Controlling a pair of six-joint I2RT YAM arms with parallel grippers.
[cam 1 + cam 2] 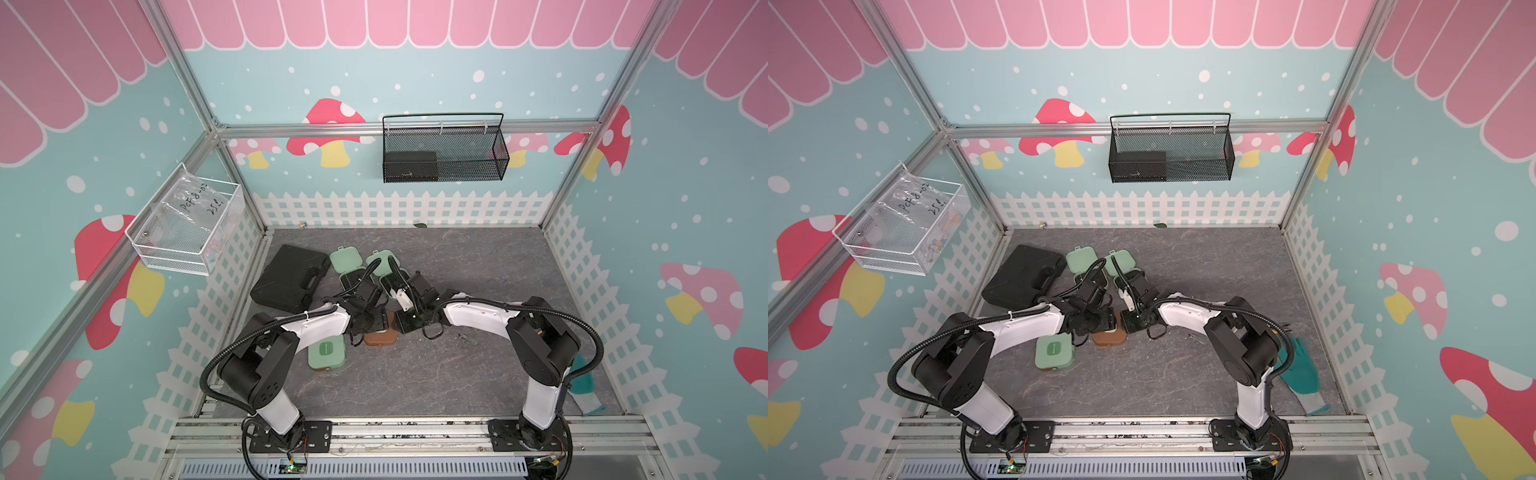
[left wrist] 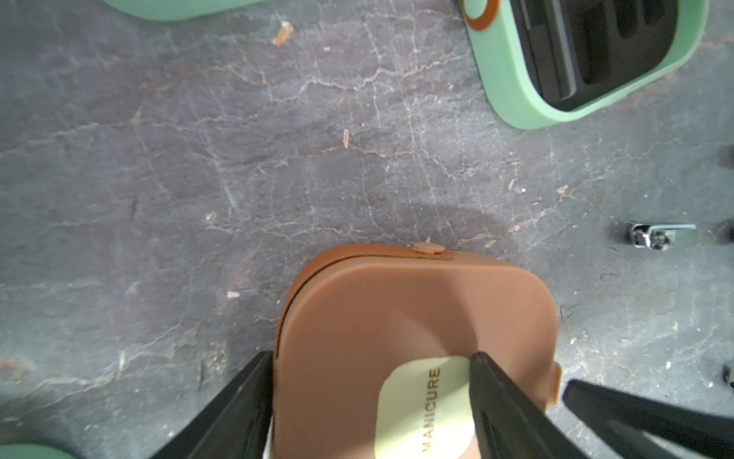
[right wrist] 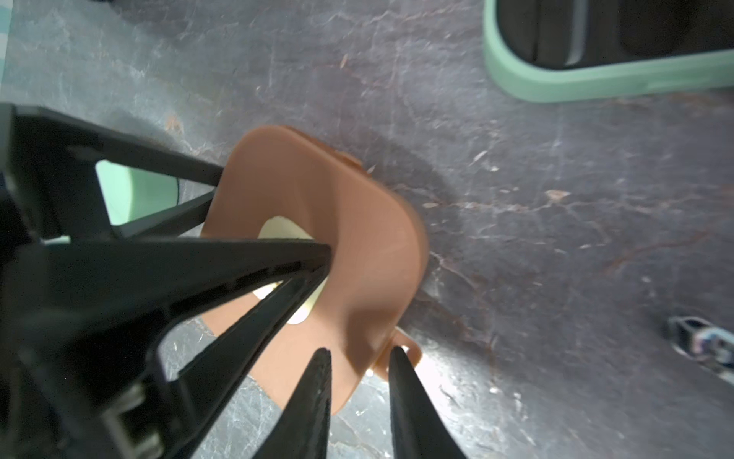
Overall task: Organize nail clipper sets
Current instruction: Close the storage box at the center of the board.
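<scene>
My L gripper (image 2: pixel 371 357) is spread wide over the brown case (image 2: pixel 417 318) on the counter (image 2: pixel 278 159): one finger at its side, other pressing the lid label (image 2: pixel 425 405). R gripper (image 3: pixel 359 351) apart, astride its tab edge; can't tell if pinching.

tally: three mint green cases (image 1: pixel 345 258) (image 1: pixel 377 262) (image 1: pixel 327 352), two open beyond the jaws, one closed short of them; one brown case (image 1: pixel 380 338) at the jaws; one black case (image 1: pixel 291 276); one silver clipper (image 1: pixel 467 337).
</scene>
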